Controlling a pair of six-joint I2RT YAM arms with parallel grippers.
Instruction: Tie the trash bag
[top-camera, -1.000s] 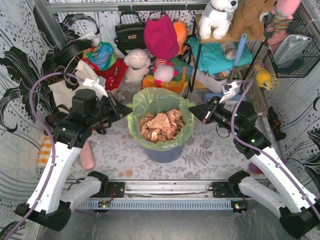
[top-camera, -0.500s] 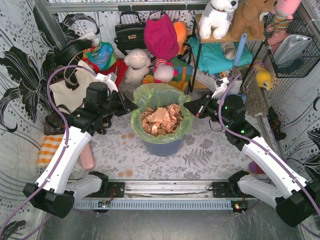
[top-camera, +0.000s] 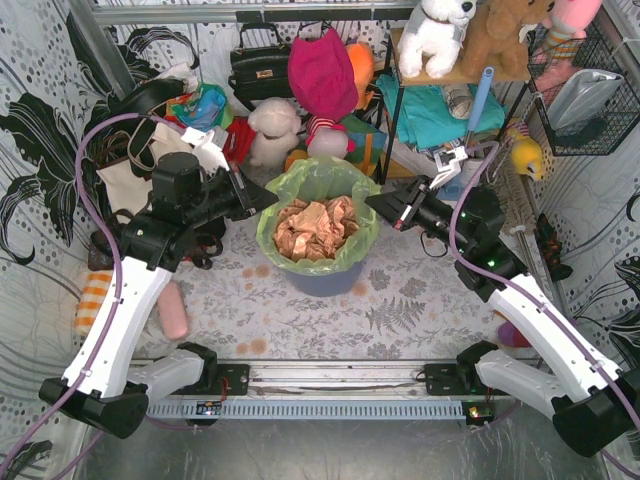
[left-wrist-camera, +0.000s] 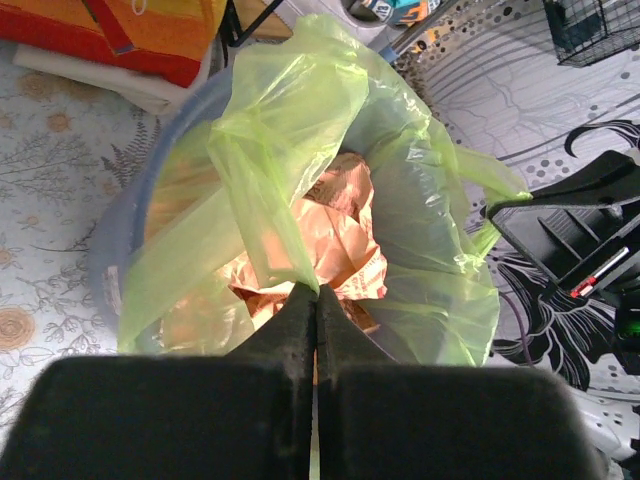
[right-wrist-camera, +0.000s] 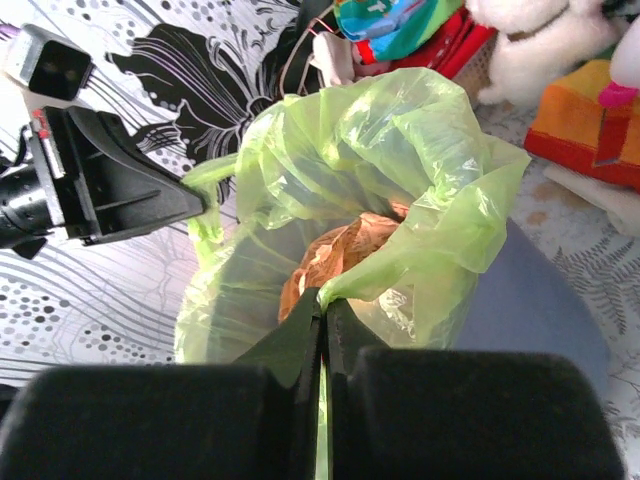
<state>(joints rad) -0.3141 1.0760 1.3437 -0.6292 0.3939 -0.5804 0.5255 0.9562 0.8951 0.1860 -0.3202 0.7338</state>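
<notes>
The lime-green trash bag sits in a blue-grey round bin at the table's middle, with crumpled tan paper inside. My left gripper is shut on the bag's left rim; the pinched green plastic shows in the left wrist view. My right gripper is shut on the bag's right rim, seen in the right wrist view. Both hold the rim lifted above the bin. Each wrist view shows the other gripper across the bag.
A cream tote bag lies behind the left arm. Soft toys, a black handbag and a shelf rack crowd the back. A pink cylinder and an orange striped cloth lie at the left.
Both grippers have moved up and back with the bag's rim, pulling it higher off the bin. The bag's mouth has shifted a little toward the back.
</notes>
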